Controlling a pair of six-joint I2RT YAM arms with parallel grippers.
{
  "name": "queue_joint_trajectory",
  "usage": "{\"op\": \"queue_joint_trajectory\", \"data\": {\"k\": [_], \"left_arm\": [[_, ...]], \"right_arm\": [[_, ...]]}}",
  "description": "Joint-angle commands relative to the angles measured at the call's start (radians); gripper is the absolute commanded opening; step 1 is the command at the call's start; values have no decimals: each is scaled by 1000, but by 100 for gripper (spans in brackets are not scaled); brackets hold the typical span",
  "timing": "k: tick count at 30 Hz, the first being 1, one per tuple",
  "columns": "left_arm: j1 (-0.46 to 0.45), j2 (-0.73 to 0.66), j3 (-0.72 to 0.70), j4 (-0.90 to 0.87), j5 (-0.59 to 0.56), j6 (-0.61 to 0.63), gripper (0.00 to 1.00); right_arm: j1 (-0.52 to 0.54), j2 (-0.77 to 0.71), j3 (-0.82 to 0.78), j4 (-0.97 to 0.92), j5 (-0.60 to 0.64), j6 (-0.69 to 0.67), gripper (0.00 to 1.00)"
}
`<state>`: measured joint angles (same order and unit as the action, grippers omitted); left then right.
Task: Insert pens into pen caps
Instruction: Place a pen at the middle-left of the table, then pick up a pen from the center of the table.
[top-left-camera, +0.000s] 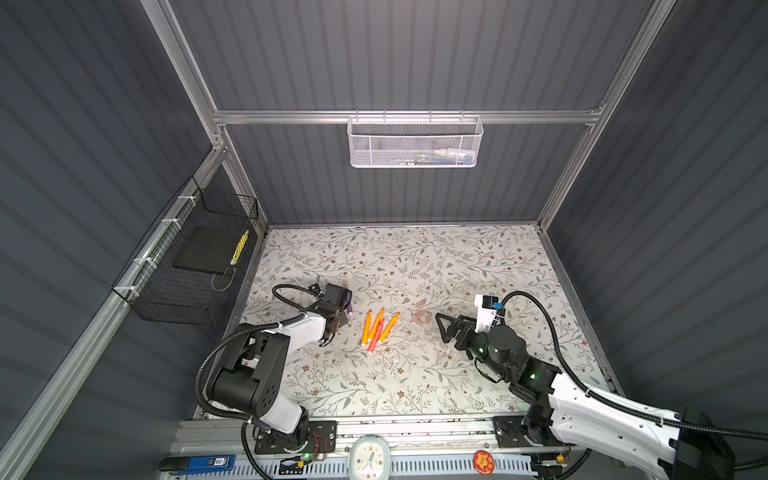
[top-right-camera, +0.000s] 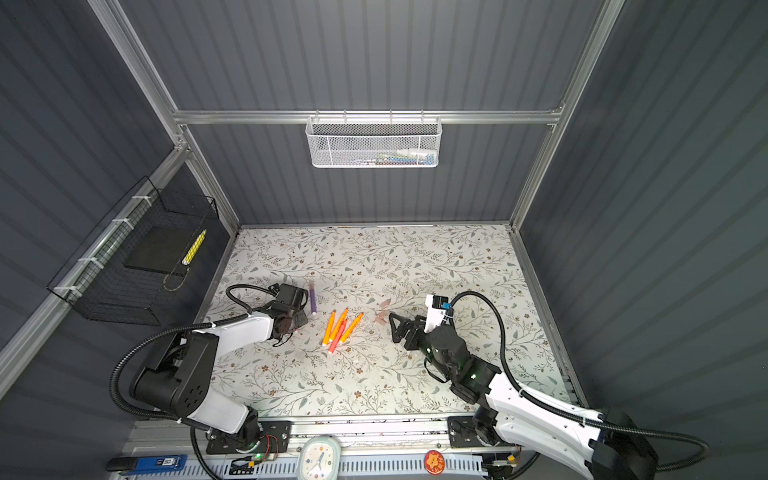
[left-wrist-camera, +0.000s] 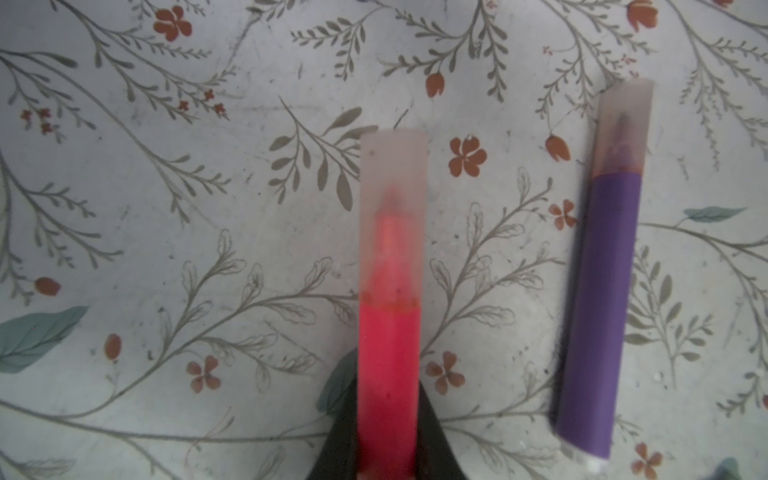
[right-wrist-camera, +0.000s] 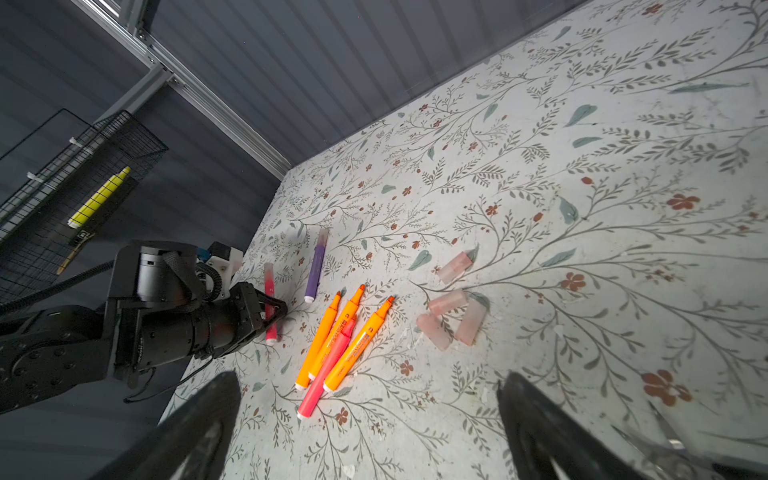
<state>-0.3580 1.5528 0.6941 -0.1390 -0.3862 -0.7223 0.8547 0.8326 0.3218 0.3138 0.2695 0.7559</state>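
Left claw grips capped pink pen; right claw wide open.
I see purple pen beside; four bare pens between claws.

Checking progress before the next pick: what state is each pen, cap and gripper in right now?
left gripper: shut on the pink-red pen.
right gripper: open, empty.
pink-red pen: capped.
purple pen: capped, lying on the table.
three orange pens: uncapped, lying side by side.
loose pink pen: uncapped, lying among the orange ones.
four pen caps: empty, lying close together.
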Motion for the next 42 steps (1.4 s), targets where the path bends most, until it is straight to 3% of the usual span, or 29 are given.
{"op": "queue_joint_trajectory", "data": {"k": [1,5,8,10,14,20,27,31,36,42], "left_arm": [[11,-9,7,-14,20,-27,29],[11,-69,1,-32,-6,-20,45],[11,-82,11,-47,-2,-3,49],[12,-89,18,-60,6,4,53],[13,-141,28,-84,28,31,58],[11,-315,-25,-61,154,146,58],[-51,-506,-105,18,413,265,58],[-216,-506,-104,33,399,290,56],[-365,-406,-116,127,406,321,54],[-429,-236,-58,138,353,342,51]], "right_arm": [[-8,20,35,-20,-27,-20,99],[-8,136,114,-37,-212,-67,98],[-1,278,184,-16,-462,-90,91],[28,374,221,-21,-553,-97,89],[96,468,253,-13,-574,-118,88],[96,550,248,97,-640,-71,88],[14,508,188,153,-526,24,80],[-58,447,119,168,-452,79,74],[-110,335,44,157,-343,103,65],[-125,193,13,91,-258,97,63]]}}
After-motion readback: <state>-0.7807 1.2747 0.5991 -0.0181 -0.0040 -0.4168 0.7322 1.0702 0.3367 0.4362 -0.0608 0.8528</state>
